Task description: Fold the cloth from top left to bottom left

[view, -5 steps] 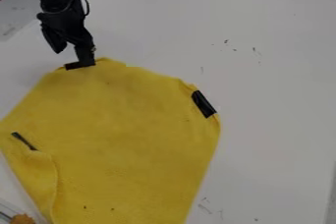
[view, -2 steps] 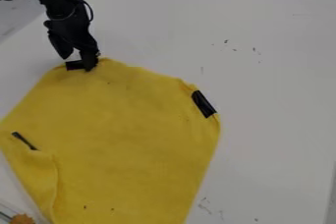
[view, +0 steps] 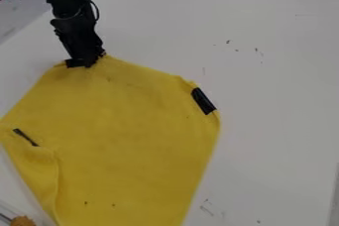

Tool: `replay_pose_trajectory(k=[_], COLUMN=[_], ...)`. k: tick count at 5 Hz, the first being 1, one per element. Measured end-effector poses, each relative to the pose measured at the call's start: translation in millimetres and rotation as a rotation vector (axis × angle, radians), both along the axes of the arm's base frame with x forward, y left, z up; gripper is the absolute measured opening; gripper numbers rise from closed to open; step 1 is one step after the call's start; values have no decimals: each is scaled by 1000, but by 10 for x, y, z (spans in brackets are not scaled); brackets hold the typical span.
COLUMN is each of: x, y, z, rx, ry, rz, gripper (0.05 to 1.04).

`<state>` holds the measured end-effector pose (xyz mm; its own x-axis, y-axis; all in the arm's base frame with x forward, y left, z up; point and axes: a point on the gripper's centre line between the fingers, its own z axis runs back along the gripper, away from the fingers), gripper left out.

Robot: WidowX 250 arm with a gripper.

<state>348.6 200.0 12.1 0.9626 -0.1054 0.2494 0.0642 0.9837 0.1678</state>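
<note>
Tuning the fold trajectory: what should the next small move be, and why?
I'd lift slightly, then start easing toward the bottom left. The end effector looks closed on the top-left edge of the yellow cloth, beside a black patch, and the cloth below spreads out, not yet folded over from there.

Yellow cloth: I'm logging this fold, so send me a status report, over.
Claw closed on top-left edge of yellow cloth. Cloth spread out, top not yet folded down. Orange item off cloth, bottom left, possibly near fold's landing spot.
</note>
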Motion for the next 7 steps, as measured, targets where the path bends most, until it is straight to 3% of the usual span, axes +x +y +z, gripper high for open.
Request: replay_pose_trajectory(k=[1, 2, 4, 5, 7], x=[68, 197, 404, 260, -404], y=[13, 10, -16, -124, -458], z=[20, 41, 245, 541, 733], rx=[10, 33, 106, 145, 106], ry=[4, 15, -4, -53, -78], rz=[-25, -75, -145, -113, -29], gripper=[197, 83, 61, 61, 61])
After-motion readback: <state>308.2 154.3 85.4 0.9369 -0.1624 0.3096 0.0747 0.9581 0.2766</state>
